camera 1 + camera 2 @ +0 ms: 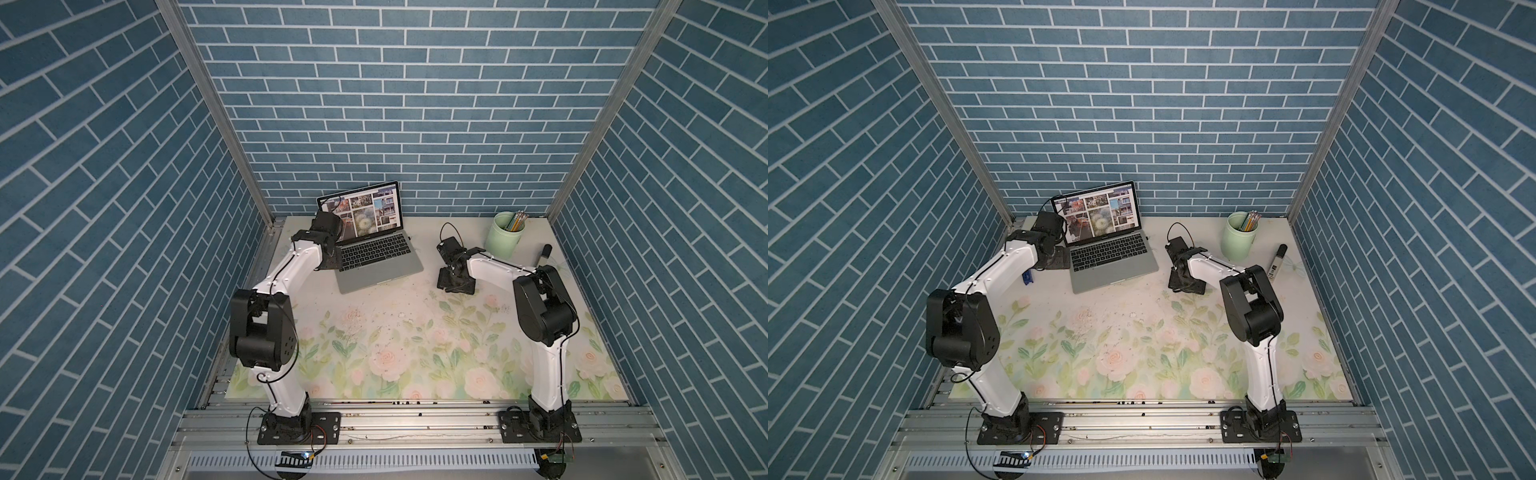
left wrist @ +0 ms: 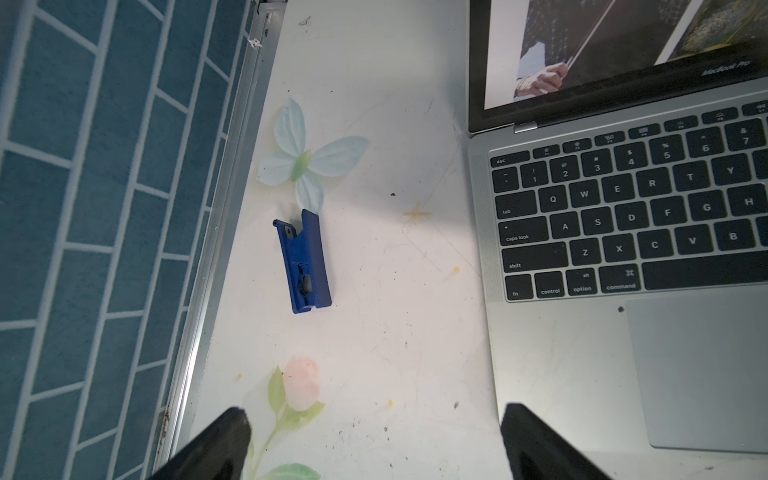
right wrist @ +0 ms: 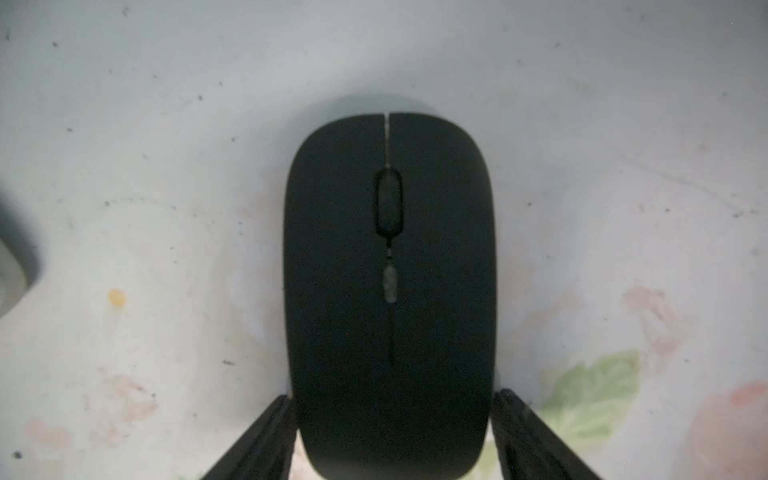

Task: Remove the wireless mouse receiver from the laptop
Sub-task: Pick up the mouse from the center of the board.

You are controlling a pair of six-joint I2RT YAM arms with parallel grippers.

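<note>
Hovering at the left front corner of the slim silver-grey laptop with black keys (image 1: 374, 276), the left fingers (image 2: 224, 440) stand spread as wide as they go and hold nothing. One is over the white, flower-printed worktop (image 1: 374, 324), the other over the edge of the laptop's palm rest. The left wrist view shows a small blue plastic clip (image 2: 305, 262) lying flat on the worktop, well apart from the laptop's left flank. In a top view it only peeks out beside the left arm (image 1: 1027, 277).

The tiny black wireless mouse receiver (image 1: 409, 237) shows in the top views alone, as a barely visible stub at the laptop's right side near the hinge. Neither wrist view catches it.

The right fingers (image 3: 266, 436) flank the rear of a matte black oval mouse (image 3: 390, 291), close against both its sides. Whether they actually press it I cannot tell. Only the right wrist view shows this mouse, because from above the wrist covers it.
</note>
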